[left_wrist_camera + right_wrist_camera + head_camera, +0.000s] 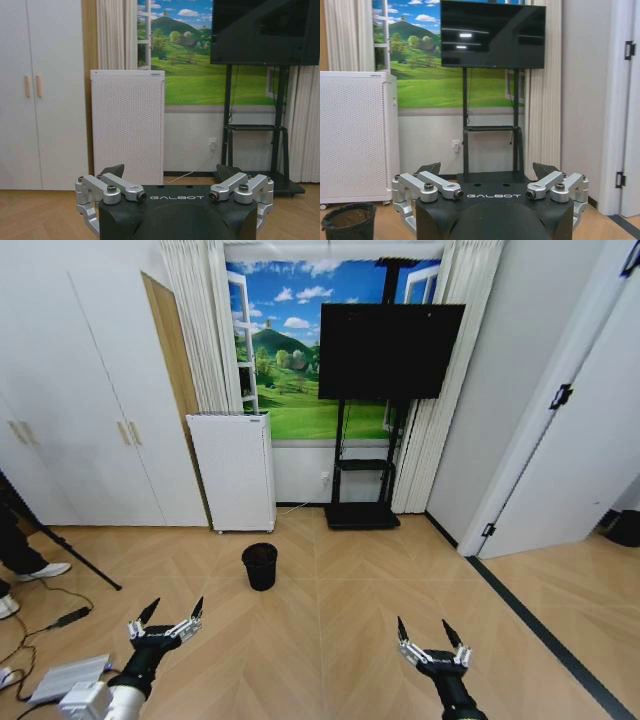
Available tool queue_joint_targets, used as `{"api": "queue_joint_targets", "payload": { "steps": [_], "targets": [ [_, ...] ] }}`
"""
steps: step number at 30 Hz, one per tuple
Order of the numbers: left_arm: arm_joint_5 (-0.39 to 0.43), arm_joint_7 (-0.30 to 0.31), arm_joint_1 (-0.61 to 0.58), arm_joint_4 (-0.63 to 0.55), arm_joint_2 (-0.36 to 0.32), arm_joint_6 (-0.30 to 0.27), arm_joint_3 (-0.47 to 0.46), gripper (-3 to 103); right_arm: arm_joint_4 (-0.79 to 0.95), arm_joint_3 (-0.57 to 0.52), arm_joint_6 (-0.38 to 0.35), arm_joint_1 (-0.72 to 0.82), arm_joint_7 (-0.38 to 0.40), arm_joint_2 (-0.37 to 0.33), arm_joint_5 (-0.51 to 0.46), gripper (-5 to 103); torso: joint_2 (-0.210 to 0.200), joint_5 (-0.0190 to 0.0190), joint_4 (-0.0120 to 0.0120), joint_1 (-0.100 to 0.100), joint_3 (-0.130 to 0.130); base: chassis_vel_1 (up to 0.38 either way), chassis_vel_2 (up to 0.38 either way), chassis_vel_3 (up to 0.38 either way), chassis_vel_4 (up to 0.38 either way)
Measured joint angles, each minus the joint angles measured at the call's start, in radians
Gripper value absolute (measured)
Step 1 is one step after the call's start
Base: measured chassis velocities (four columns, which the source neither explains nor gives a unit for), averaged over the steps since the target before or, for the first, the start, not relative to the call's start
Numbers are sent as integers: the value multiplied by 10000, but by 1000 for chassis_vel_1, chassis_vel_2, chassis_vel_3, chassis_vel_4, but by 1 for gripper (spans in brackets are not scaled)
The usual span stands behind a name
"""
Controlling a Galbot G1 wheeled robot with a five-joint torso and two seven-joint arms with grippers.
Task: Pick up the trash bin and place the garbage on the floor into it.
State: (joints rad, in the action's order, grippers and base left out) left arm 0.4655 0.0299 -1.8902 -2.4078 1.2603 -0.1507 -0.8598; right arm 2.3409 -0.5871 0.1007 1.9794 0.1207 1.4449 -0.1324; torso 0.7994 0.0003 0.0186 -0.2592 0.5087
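Note:
The trash bin [259, 566] is a small black mesh basket standing upright on the wooden floor, in front of the white air purifier [233, 471]. It also shows low in the right wrist view, trash bin [348, 221]. My left gripper [172, 612] hangs open at the lower left, well short of the bin and to its left. My right gripper [429, 629] is open too, at the lower right, farther from the bin. Both hold nothing. In the wrist views each gripper [171, 171] [489, 169] has its fingers spread wide. The garbage is out of view.
A black TV on a stand [366, 392] stands beside the purifier against the window wall. White cupboards [80, 430] line the left, a white door [585, 440] the right. Cables, a grey device [66, 676] and a person's shoes [40, 571] lie at far left.

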Motion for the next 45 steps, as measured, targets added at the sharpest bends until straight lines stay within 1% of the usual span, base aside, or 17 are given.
{"api": "queue_joint_targets", "payload": {
  "steps": [3, 6, 13, 14, 45],
  "targets": [
    [0, -3, 3, 0, 0, 0, 1, 100, 0, -1, 0, 2, 1, 0, 0, 100, -1, 0, 5, -1, 2, -23, -37, -61, 51],
    [0, -3, 4, 0, 0, 0, 0, 100, 0, -1, 0, -6, 1, -1, 0, 100, -8, -1, -5, -13, 8, -78, 15, 60, -34],
    [0, -3, 4, 0, 0, 0, 0, 100, 0, 0, 0, -7, 0, 0, 0, 100, -9, -1, -3, -15, 8, -30, 50, 57, -26],
    [0, -4, 4, 0, 0, 0, 0, 100, 0, 0, 0, -6, 0, 0, 0, 100, -9, -6, -3, -12, 6, 0, 0, 0, 0],
    [0, 0, 2, 0, 0, 0, 0, 100, 0, 0, 0, -4, 0, 0, 0, 100, -7, -3, -4, -7, 4, 0, 0, 0, 0]
  ]
}}
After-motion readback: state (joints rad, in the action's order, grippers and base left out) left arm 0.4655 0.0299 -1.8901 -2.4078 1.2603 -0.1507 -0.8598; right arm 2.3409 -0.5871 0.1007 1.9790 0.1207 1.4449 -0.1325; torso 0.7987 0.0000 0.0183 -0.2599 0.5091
